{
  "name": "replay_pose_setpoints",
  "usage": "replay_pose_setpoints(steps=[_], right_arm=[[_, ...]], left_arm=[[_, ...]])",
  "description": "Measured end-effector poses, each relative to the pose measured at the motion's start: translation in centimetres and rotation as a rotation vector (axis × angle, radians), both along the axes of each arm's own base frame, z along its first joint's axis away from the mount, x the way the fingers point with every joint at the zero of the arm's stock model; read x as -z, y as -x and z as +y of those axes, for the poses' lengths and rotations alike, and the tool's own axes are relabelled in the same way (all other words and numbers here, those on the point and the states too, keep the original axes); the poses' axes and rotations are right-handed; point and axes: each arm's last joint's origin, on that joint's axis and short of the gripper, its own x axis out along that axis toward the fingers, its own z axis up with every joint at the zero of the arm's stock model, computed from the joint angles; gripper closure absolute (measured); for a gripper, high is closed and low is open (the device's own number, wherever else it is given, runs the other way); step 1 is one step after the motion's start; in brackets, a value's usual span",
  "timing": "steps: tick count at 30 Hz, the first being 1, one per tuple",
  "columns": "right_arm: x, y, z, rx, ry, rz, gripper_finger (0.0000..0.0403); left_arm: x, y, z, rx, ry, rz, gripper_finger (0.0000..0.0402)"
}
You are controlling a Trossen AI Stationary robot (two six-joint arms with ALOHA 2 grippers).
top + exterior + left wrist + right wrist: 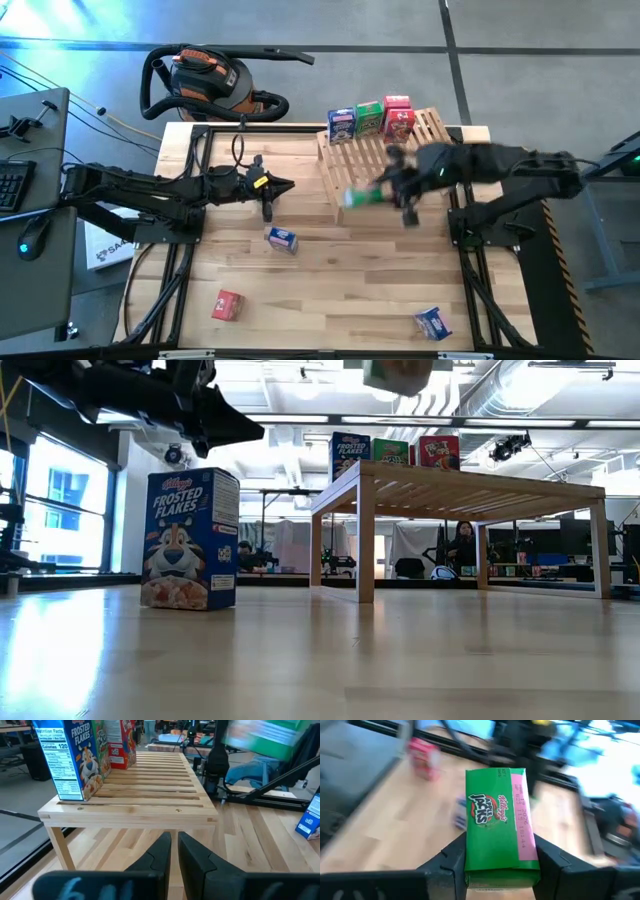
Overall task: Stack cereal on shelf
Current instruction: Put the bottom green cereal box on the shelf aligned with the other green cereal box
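Light wooden plank tabletop: pale, visible grain, satin sheen, reflective at low angle. Light wooden slatted shelf: same pale unpainted wood, smooth, matt. Green printed cardboard cereal box: smooth, slightly glossy print. Blue printed cardboard cereal box: glossy print. Right gripper fingers: dark matt plastic look. Left gripper fingers: same dark, smooth, faint sheen.
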Motion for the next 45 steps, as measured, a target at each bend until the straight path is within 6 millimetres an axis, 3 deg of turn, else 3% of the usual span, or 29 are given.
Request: replay_pose_setpoints(steps=[7,12,17,31,39,45], right_arm=[[-0.1,2.3,-7.1,0.130,0.035,0.037,0.0265],[1.4,2.3,-11.2,0.212,0.023,0.116,0.0265],[3.0,1.5,-13.8,0.251,-0.023,0.175,0.0265],[4.8,-0.6,-15.7,0.367,0.016,0.242,0.0249],[4.7,-0.7,-15.8,0.392,0.017,0.228,0.0192],[3.2,-0.7,-15.9,0.415,0.043,0.171,0.0183]], left_arm=[[0.0,0.1,0.6,-0.027,-0.008,0.001,0.0378],[-0.1,0.1,1.0,-0.042,-0.022,-0.006,0.0378],[-0.4,0.1,1.2,-0.040,-0.029,-0.031,0.0378],[-0.5,0.0,1.0,0.004,-0.021,-0.048,0.0378],[-0.5,0.0,1.0,0.005,-0.021,-0.047,0.0378],[-0.5,0.0,1.0,0.004,-0.013,-0.049,0.0378]])
